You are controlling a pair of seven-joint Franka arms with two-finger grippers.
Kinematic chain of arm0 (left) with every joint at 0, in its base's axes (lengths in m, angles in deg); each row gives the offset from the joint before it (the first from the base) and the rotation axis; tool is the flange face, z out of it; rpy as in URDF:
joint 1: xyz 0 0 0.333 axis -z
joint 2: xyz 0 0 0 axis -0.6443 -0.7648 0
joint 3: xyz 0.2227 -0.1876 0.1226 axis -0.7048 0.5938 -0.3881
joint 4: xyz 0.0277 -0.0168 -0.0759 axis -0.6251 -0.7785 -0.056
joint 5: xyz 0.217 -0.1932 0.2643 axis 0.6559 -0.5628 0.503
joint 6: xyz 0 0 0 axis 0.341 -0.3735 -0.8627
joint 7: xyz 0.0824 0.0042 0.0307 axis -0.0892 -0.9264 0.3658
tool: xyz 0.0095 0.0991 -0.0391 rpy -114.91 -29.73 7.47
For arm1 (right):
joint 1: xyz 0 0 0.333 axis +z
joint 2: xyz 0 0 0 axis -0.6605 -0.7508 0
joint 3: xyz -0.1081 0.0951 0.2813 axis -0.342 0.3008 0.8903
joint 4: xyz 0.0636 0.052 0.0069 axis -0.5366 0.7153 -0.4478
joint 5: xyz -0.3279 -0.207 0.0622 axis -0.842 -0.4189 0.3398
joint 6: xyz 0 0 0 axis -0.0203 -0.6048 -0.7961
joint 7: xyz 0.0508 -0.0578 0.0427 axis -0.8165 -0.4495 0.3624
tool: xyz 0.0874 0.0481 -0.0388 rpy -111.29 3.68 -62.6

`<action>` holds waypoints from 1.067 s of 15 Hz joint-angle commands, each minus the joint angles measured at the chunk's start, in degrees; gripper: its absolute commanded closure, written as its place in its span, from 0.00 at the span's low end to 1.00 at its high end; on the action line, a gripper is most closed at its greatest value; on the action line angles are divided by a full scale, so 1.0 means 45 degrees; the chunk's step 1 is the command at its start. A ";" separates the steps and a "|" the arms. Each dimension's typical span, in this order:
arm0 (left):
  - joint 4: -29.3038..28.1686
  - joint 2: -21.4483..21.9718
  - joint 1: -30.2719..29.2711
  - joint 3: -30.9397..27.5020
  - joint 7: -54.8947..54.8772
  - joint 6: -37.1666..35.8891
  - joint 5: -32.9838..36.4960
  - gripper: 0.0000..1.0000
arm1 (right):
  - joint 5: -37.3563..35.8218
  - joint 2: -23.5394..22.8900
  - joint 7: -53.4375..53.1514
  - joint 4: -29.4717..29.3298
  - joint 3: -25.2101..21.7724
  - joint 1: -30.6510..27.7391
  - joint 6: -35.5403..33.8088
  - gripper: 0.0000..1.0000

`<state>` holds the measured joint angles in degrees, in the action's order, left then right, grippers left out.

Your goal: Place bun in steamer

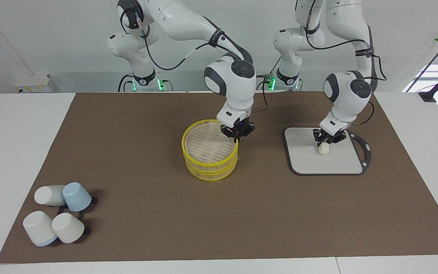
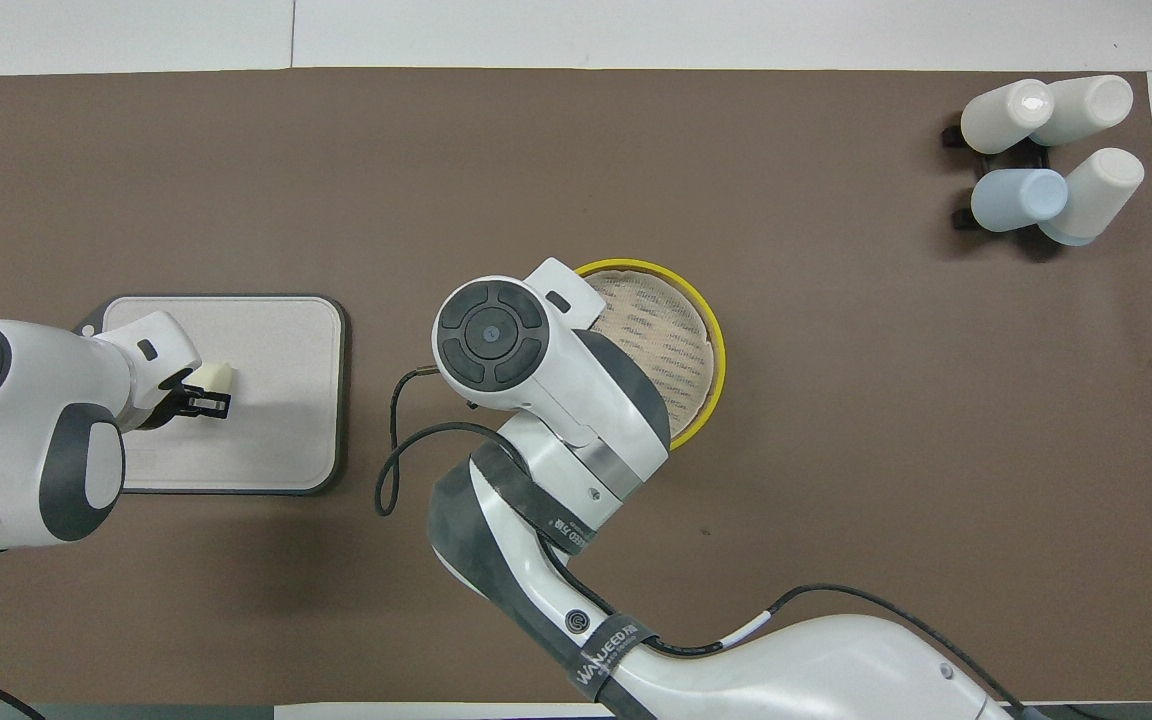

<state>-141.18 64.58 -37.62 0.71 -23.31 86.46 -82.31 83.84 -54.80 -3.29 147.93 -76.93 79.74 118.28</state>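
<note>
The bun [image 1: 323, 150] is a small cream-white roll standing on the grey square board [image 1: 340, 163] toward the left arm's end of the table. My left gripper [image 1: 326, 142] is low over the board, shut on the bun's top; it also shows in the overhead view [image 2: 204, 392] with the bun [image 2: 220, 376]. The steamer [image 1: 211, 167] stands mid-table with its yellow-rimmed slatted lid [image 1: 207, 144] on top. My right gripper [image 1: 236, 137] is shut on the lid's rim at the side toward the left arm's end. In the overhead view the right arm hides that gripper and part of the steamer [image 2: 708, 345].
Several white and blue cups [image 1: 59, 213] lie on a black rack toward the right arm's end, farther from the robots; they also show in the overhead view [image 2: 1046, 150]. A brown mat [image 1: 242, 228] covers the table.
</note>
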 commanded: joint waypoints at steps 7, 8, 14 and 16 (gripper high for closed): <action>0.7656 -0.1590 0.3381 0.0050 0.8271 -0.6039 -0.1548 0.73 | -0.0398 0.0569 0.5284 -0.2363 -0.0117 -0.3080 -0.6242 1.00; 0.8127 -0.1844 0.4106 0.0050 0.9724 -0.5979 -0.1548 0.73 | -0.0630 0.0667 0.5792 -0.2285 -0.0136 -0.3471 -0.6615 1.00; 0.7610 -0.2706 0.7995 0.0069 1.2687 -0.3015 -0.1861 0.73 | -0.1765 0.0941 0.7964 -0.1836 -0.0117 -0.5017 -0.7263 1.00; 0.7098 -0.3229 0.8738 0.0030 1.3077 -0.2213 -0.1783 0.72 | -0.1746 0.0941 0.8140 -0.1835 -0.0117 -0.5193 -0.7224 1.00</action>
<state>-106.14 51.47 -1.13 2.22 34.63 72.54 -89.43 77.45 -52.42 31.87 137.83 -78.11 57.11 85.83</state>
